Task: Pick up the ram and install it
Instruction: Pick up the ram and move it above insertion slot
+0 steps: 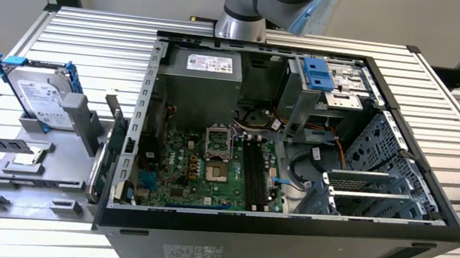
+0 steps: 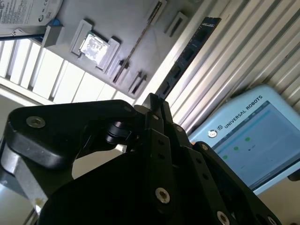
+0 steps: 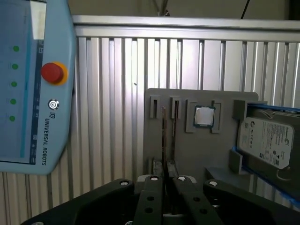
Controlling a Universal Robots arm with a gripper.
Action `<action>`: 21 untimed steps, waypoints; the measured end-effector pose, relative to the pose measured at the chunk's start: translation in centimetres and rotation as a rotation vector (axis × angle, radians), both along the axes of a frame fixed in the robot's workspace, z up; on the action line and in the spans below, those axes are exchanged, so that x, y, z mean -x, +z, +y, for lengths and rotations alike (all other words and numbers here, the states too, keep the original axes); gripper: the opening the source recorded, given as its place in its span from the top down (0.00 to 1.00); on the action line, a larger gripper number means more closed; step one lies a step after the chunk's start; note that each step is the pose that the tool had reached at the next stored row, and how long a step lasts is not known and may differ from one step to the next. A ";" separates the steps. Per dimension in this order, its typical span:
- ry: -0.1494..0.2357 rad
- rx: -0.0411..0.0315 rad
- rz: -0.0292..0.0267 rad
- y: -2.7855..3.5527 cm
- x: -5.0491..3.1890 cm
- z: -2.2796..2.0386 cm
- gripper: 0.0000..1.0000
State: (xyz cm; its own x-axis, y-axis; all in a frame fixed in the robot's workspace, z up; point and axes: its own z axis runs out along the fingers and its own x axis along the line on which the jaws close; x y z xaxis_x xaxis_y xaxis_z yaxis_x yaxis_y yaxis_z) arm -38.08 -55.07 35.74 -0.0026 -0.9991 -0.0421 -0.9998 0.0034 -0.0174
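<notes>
- My pincer (image 3: 165,177) was pressed together on one end of the ram (image 2: 190,51), with the stick caught between my two fingers. In both wrist views it ran straight into my fingertips.
- The ram was in the air over the grey tray (image 3: 199,152) and, as far as I could judge, clear of it. It was above the tray's slotted posts, near the square processor (image 3: 205,116), with the hard drive (image 3: 265,140) further along the tray.
- As I judged it, the picking-up was done, since the stick was in my grip and not resting on the tray.
- The installing was not done. The ram was well apart from the computer case (image 1: 288,225), and the long black slots (image 1: 251,169) on its board held no stick that I could make out.
- Its long axis lay crosswise to my fingers, running out sideways from their tips. The free end pointed sideways, out over the tray, so I judged that the stick was held roughly level.
- In the first wrist view it was edge-on, a thin line. In the second wrist view one broad face showed. In the exterior view it was a dark bar reaching in from the exterior view's left edge, its free end over the tray.
</notes>
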 end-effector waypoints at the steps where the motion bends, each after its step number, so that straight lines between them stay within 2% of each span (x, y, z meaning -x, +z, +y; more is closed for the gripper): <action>1: 0.000 -0.0001 0.0000 0.09 0.00 0.00 1.00; 21: 0.000 0.0000 0.0000 1.73 0.00 0.00 1.00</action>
State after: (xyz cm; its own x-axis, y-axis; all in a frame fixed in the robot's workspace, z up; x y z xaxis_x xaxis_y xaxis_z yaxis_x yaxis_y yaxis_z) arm -38.09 -55.07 37.47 -0.0027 -0.9991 -0.0421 -0.9998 0.0034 -0.0174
